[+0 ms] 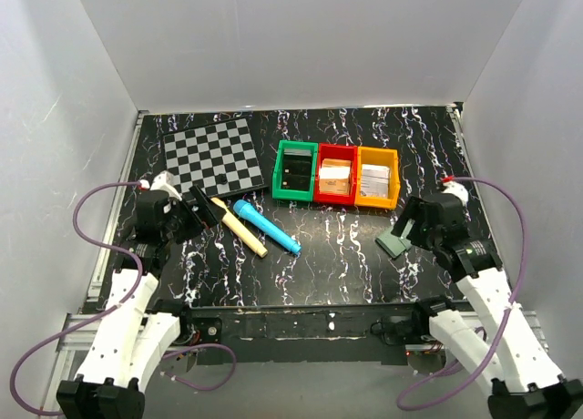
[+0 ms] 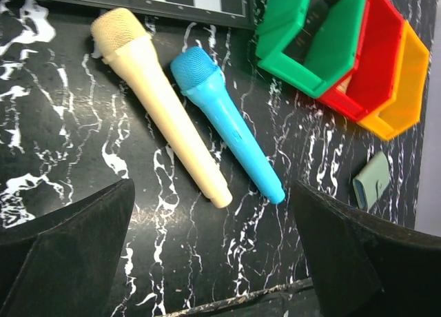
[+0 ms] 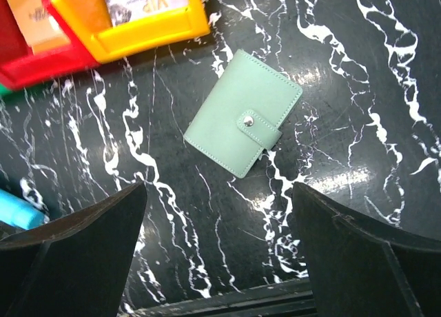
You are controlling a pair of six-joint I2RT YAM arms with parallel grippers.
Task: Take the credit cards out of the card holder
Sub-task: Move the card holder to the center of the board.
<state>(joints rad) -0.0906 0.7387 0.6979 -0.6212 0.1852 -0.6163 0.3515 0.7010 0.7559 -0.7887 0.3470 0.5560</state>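
Observation:
The card holder (image 3: 241, 111) lies closed on the black marbled table, pale grey-green, its snap tab fastened over one edge. It also shows in the top view (image 1: 393, 245) and small in the left wrist view (image 2: 372, 180). No credit cards show; they are hidden. My right gripper (image 3: 219, 251) is open and empty, hovering just near of the holder (image 1: 412, 226). My left gripper (image 2: 210, 251) is open and empty at the left of the table (image 1: 187, 214), near the microphones.
A cream toy microphone (image 1: 239, 226) and a blue one (image 1: 266, 226) lie left of centre. A checkered board (image 1: 212, 155) lies at the back left. Green (image 1: 295, 171), red (image 1: 335, 175) and orange (image 1: 377, 177) bins stand in a row behind the holder.

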